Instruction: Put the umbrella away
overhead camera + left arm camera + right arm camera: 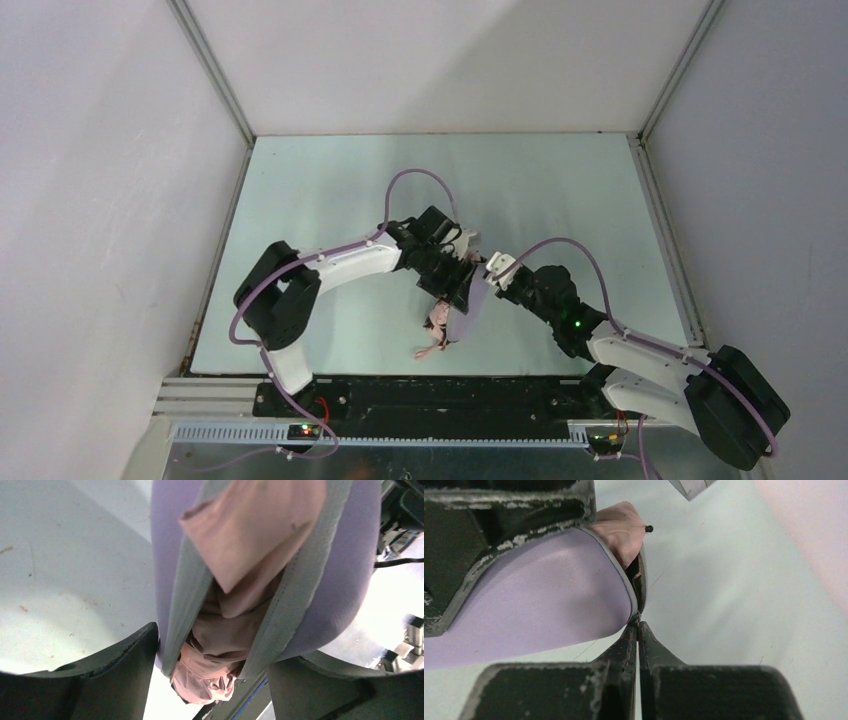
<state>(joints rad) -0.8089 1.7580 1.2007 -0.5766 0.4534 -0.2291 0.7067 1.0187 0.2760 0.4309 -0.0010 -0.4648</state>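
The umbrella (437, 322) is a bunch of pale pink fabric stuffed into a lilac zip case (478, 300) held above the table's near middle, with its lower end and strap hanging out below. In the left wrist view the pink fabric (250, 535) fills the case's open grey-edged mouth (340, 580). My left gripper (215, 650) stands open, its fingers wide on either side of the case's lower end. My right gripper (637, 625) is shut, its tips pinched on the zipper at the end of the case (534, 595). Pink fabric (619, 527) and a black rib tip poke out there.
The pale green table (350, 180) lies between white walls on three sides. A black mounting rail (440, 395) runs along its near edge. Both arms meet over the table's middle, and the right arm's wrist (400, 510) sits close to the right of the case.
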